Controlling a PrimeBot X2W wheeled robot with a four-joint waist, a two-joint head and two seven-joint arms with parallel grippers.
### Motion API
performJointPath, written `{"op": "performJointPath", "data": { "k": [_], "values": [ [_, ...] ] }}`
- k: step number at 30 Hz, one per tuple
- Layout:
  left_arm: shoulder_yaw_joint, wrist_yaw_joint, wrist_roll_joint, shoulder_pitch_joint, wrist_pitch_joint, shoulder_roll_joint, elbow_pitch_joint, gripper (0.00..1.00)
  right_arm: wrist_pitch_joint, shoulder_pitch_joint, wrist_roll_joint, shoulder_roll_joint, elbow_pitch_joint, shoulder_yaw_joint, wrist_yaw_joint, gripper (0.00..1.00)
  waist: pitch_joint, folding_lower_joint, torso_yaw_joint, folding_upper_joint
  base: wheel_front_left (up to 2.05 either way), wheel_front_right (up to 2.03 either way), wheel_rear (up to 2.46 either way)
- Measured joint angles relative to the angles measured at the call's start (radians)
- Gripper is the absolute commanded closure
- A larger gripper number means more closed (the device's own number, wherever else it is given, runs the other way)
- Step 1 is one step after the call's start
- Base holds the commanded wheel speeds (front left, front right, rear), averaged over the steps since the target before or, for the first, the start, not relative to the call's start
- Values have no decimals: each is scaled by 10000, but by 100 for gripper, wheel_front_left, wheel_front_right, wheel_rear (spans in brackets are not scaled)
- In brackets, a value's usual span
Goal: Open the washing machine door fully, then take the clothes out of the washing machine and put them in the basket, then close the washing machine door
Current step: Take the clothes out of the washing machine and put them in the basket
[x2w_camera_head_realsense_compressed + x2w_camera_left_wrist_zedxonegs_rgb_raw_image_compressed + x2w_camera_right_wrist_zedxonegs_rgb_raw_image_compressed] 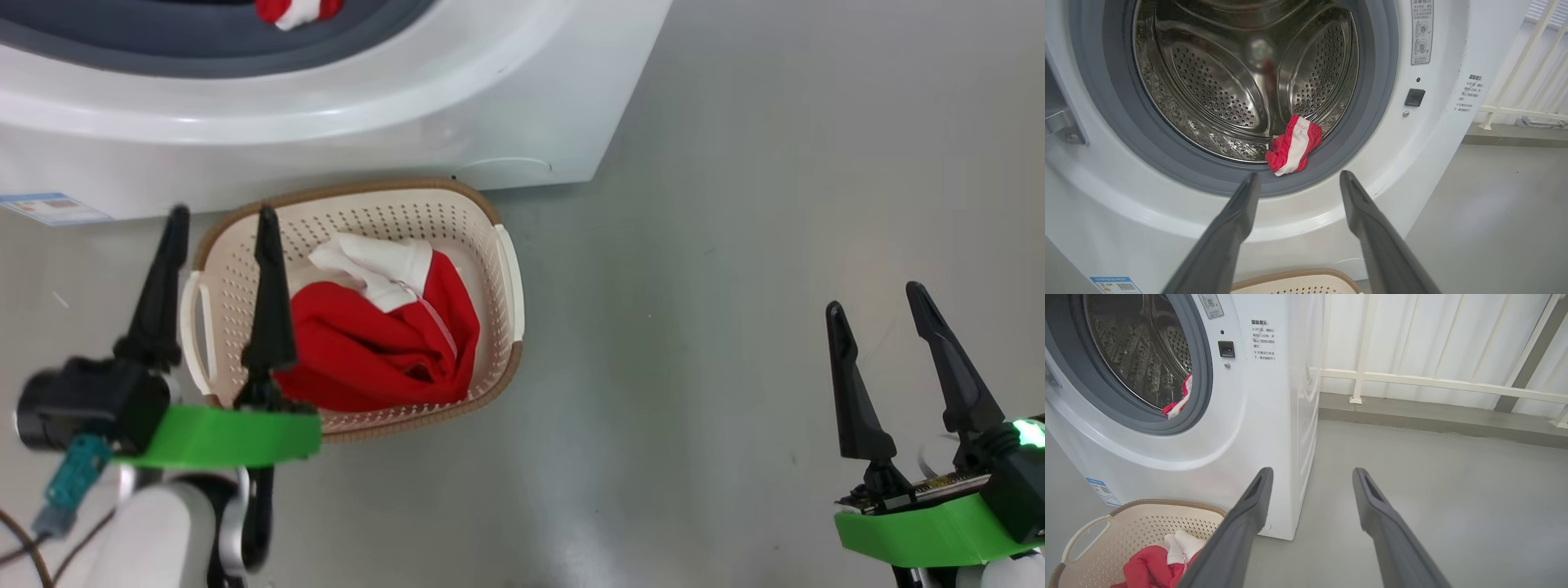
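Both claws are spread as wide as they go and holding nothing. The left claw [222, 214] hangs above the left side of the basket [483, 233]; the right claw [873, 298] sits well off to the side over bare floor [735, 343], I'd guess so the two arms don't clash.

The basket is tucked right against the foot of the washer [326, 106], just under the opening, which keeps the drop short. A red and white bundle [375, 351] is already in it, slumped toward the right wall.

Not done though: a small red and white piece [1294, 149] lies at the lower right lip of the drum [1229, 81], draped onto the grey rubber seal [1367, 122]. In the left wrist view the fingers point almost straight at it, so that arm looks lined up for the next reach.

Nothing really blocks the way. The opening is uncovered, so the door must be swung clear; the seal's fold could snag the fabric, I reckon. A white railing [1433, 381] runs behind, well apart from it all.
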Motion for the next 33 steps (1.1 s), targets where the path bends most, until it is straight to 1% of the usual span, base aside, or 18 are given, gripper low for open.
{"op": "performJointPath", "data": {
  "k": [5, 13, 18, 21, 23, 25, 27, 33],
  "values": [
    [44, 2, 33, -1089, 186, 215, 437, 0, 0, -170, 0, -6, 2, 65, 0, 0, 413, 0, -78, 0, 0, 0, 0],
    [173, -13, 100, -2980, 422, 334, 1383, 0, 0, -505, 0, -12, 23, 374, 0, 0, 1037, 0, -145, 0, 0, 0, 0],
    [313, -176, -6, -3795, 422, 537, 2161, 0, 0, -563, -2, -13, 50, 458, 0, 0, 1384, 0, -184, 0, 0, 0, 0],
    [397, -199, -54, -4317, 376, 591, 2663, 0, 0, -570, -2, -13, 59, 487, 0, 0, 1531, 0, -204, 0, 0, 0, 0],
    [447, -364, -92, -4724, 309, 646, 3074, 0, 0, -584, -2, -15, 63, 514, 0, 0, 1618, 0, -213, 0, 0, 0, 0],
    [477, -368, -144, -5104, 255, 719, 3419, 0, 0, -643, -2, -15, 65, 550, 0, 0, 1694, 0, -223, 0, 0, 0, 0],
    [487, -502, -236, -5488, 245, 769, 3766, 0, 0, -771, -2, -19, 65, 593, 0, 0, 1772, 0, -230, 0, 0, 0, 0],
    [506, -631, -408, -6712, 249, 809, 4907, 0, 0, -785, -29, -23, 75, 702, 0, 0, 1969, 0, -256, 0, 0, 0, 0]
  ]
}}
